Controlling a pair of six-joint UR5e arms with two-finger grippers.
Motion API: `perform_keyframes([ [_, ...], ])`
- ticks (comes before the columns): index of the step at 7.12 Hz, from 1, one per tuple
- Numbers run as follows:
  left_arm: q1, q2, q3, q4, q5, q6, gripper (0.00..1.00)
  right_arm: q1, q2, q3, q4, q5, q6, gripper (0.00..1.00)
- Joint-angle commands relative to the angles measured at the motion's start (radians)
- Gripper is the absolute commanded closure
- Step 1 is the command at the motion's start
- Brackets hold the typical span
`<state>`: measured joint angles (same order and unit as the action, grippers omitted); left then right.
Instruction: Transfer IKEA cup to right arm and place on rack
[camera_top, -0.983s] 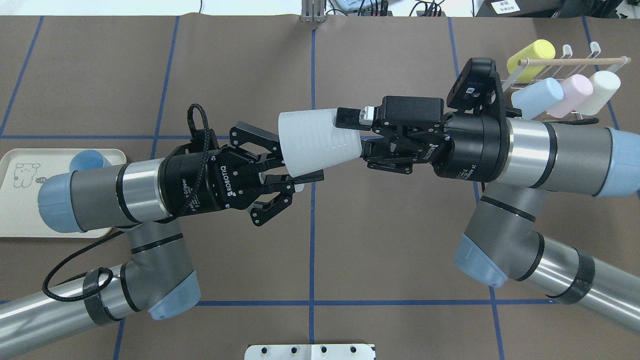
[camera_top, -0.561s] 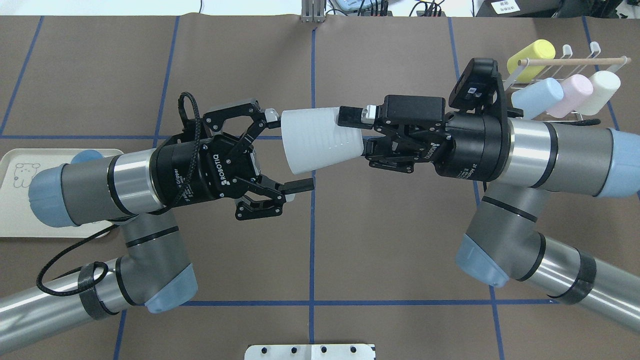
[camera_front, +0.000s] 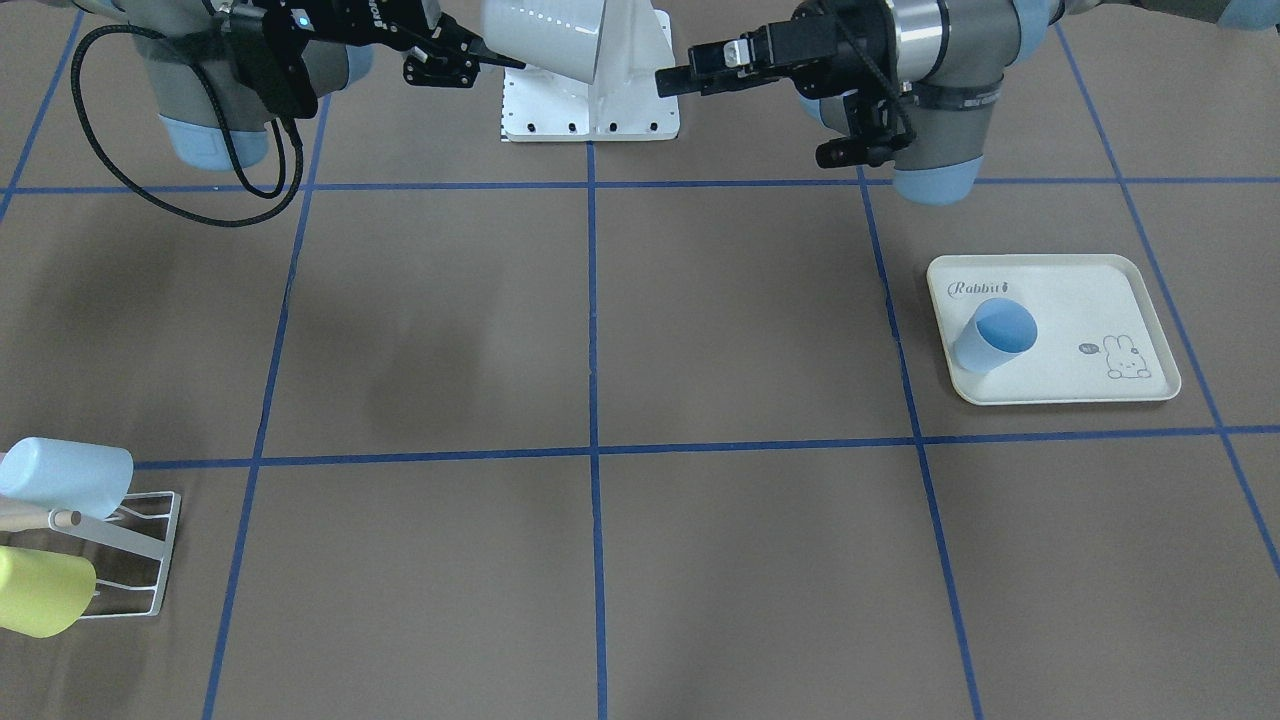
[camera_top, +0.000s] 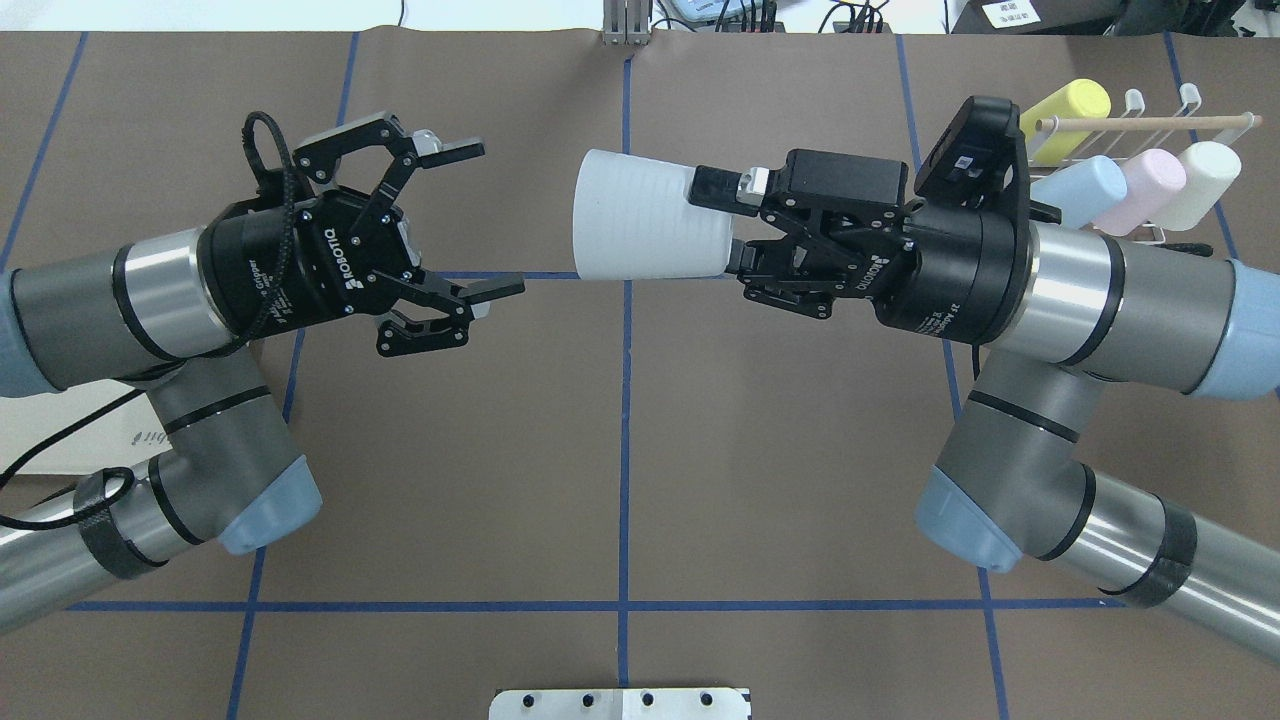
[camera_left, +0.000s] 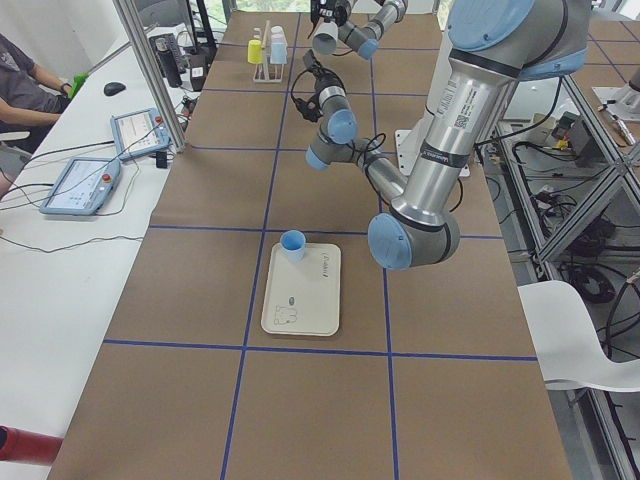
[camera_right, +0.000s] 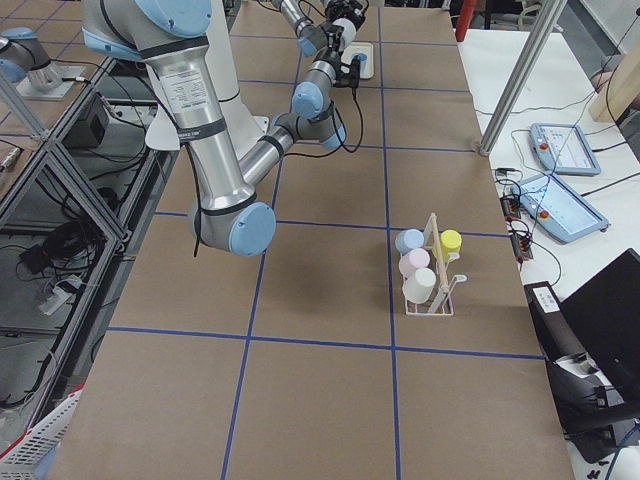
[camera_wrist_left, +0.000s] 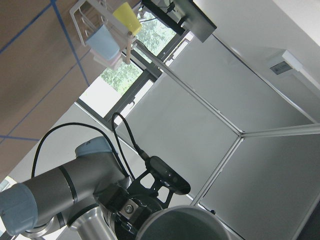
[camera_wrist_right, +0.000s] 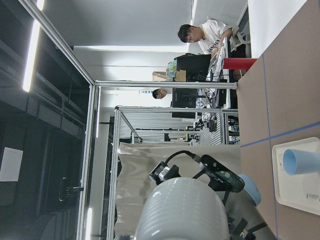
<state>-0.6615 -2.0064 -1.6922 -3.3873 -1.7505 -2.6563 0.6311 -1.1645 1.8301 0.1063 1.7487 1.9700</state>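
Count: 6 cups. 1 white cup (camera_top: 645, 215) in the air. 4 on the rack (camera_top: 1150, 123): yellow cup (camera_top: 1062, 118), pale blue cup (camera_top: 1075, 190), pink cup (camera_top: 1140, 188), cream cup (camera_top: 1200, 183). 1 tray cup (camera_front: 993, 337), blue, standing mouth up on the tray (camera_front: 1090, 385). 1 rack, 1 tray, 2 pincers.

Surface (camera_top: 780, 450): brown paper with a blue tape grid. Rack at my far right corner, tray on my left side, well apart from each other. White base plate (camera_top: 620, 703) at my edge.

Room: white side desk (camera_left: 60, 260) along the far side of the surface, two tablet panels on it, a person (camera_left: 20, 75) seated there. Aluminium frame posts around the cell.

Right pincer (camera_top: 722, 225): pinching the white cup at its narrow end. One finger (camera_top: 712, 186) is pressed on the outside, the other is mostly hidden behind the cup. Cup lies horizontal, wide mouth toward my left side, off the surface near the centre gridline, well short of the rack.

Left pincer (camera_top: 490, 220): spread wide, holding nothing, facing the cup's mouth with a clear gap, no contact.
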Motion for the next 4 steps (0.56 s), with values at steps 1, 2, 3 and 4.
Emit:
perform_keyframes([
  [1, -0.123, 0.031, 0.003, 0.029, -0.107, 0.028, 0.00, 0.043, -0.010, -0.035, -0.010, -0.040, -0.070, 0.80],
  [2, -0.189, 0.031, 0.012, 0.069, -0.176, 0.060, 0.00, 0.068, -0.014, -0.084, -0.010, -0.040, -0.147, 0.81],
  [3, -0.214, 0.053, 0.014, 0.130, -0.245, 0.237, 0.00, 0.105, -0.035, -0.136, -0.011, -0.032, -0.199, 0.81],
  [4, -0.222, 0.072, 0.016, 0.207, -0.304, 0.418, 0.00, 0.163, -0.037, -0.185, -0.037, -0.012, -0.268, 0.80],
])
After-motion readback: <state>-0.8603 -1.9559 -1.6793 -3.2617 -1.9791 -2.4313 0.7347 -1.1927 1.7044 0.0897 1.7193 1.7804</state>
